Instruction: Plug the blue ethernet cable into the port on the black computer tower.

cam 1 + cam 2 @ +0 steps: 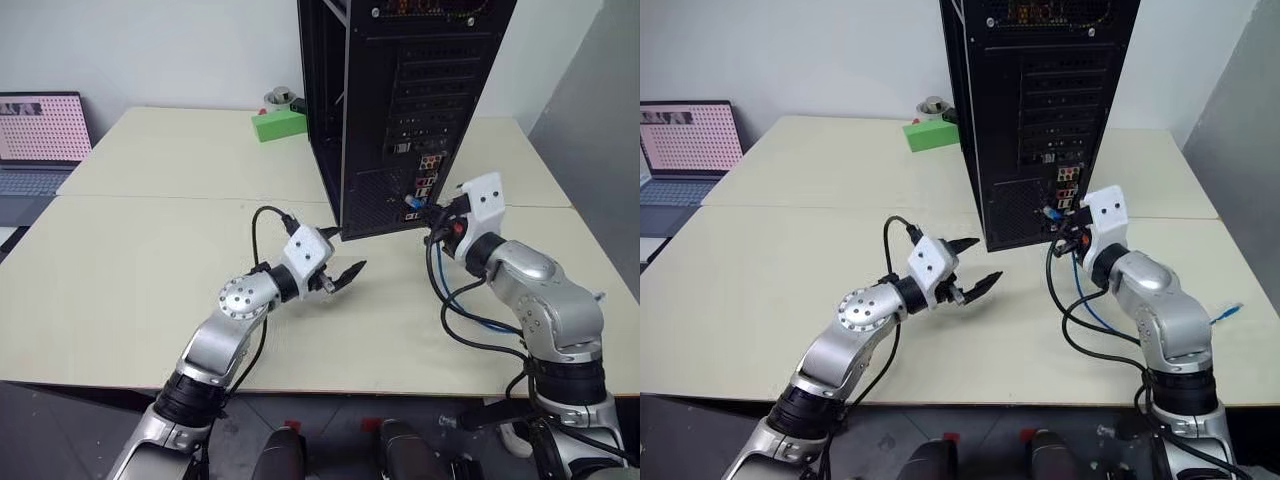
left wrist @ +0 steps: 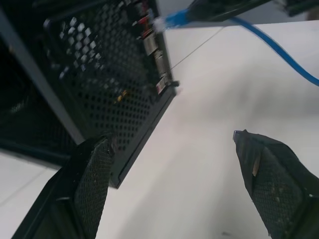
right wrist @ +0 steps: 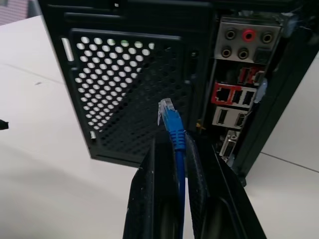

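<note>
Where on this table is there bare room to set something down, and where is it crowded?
Free: the wide table stretch between the laptop and the left gripper, and the patch before the green box. Crowded: beside the black computer tower, where the right gripper holds the blue ethernet cable by the ports.

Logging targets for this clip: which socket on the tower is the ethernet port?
Start at the black computer tower and find the silver connector strip down its rear. Below the round audio jacks sits the port, squarish and dark in a red surround, unlike the flat slots beside it.
</note>
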Robot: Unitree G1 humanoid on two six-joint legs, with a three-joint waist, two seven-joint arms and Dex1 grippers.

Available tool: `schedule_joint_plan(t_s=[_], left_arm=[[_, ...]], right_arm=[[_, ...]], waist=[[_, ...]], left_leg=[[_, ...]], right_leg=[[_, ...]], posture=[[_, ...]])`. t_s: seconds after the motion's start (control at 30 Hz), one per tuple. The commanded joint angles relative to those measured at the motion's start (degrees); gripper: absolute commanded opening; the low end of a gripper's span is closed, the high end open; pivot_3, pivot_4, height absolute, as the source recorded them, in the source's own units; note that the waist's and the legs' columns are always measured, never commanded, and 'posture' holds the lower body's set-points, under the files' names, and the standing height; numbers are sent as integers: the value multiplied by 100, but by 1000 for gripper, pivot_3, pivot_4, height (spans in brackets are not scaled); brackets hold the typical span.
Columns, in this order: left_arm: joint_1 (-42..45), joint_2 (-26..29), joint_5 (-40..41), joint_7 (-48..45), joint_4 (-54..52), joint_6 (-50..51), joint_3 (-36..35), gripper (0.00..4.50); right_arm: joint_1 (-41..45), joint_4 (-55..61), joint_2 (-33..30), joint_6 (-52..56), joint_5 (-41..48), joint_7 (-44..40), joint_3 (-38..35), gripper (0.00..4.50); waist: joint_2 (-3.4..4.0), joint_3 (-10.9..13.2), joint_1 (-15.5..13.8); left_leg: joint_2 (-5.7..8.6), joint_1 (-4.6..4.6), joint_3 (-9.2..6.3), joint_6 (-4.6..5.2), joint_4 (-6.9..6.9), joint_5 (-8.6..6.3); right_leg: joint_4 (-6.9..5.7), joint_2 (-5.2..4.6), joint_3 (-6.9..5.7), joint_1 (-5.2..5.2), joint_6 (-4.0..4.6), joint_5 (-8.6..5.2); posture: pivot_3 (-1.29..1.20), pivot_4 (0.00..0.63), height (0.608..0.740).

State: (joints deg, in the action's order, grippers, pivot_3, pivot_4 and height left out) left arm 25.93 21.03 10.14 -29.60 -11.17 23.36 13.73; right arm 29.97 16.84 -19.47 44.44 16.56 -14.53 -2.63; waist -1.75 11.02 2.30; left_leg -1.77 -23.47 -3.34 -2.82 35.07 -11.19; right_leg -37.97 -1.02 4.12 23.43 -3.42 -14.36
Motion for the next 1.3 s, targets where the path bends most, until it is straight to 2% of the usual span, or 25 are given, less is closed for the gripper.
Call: schedule_joint_plan(t_s=[0.03,0.23,0.5,1.3], left_arm=[[270,-205,-61,274,-378,608,-57,3974],[362,-654,-718,952,-347,616,213,3974],[397,-1131,-594,979,-410,975,196,3974],[469,-1205,-694,949,-385,977,212,3974]], right_arm=[[213,-21,104,-231,-213,280,-56,0],[384,-316,250,-379,-399,501,-72,0],[504,-604,386,-551,-536,619,-107,0],[657,-936,655,-647,-582,772,-272,0]], waist=[[0,0,-1],[0,0,-11],[0,0,-10],[0,0,-12]], left_leg=[[0,0,0,0,0,0],[1,-1,0,0,0,0],[2,-1,0,0,0,0],[3,-3,0,0,0,0]], right_leg=[[0,0,0,0,0,0],[1,0,2,0,1,1],[1,0,2,0,1,1],[5,-1,2,0,1,1]], posture=[[0,150,740],[0,150,740],[0,150,740],[0,150,740]])
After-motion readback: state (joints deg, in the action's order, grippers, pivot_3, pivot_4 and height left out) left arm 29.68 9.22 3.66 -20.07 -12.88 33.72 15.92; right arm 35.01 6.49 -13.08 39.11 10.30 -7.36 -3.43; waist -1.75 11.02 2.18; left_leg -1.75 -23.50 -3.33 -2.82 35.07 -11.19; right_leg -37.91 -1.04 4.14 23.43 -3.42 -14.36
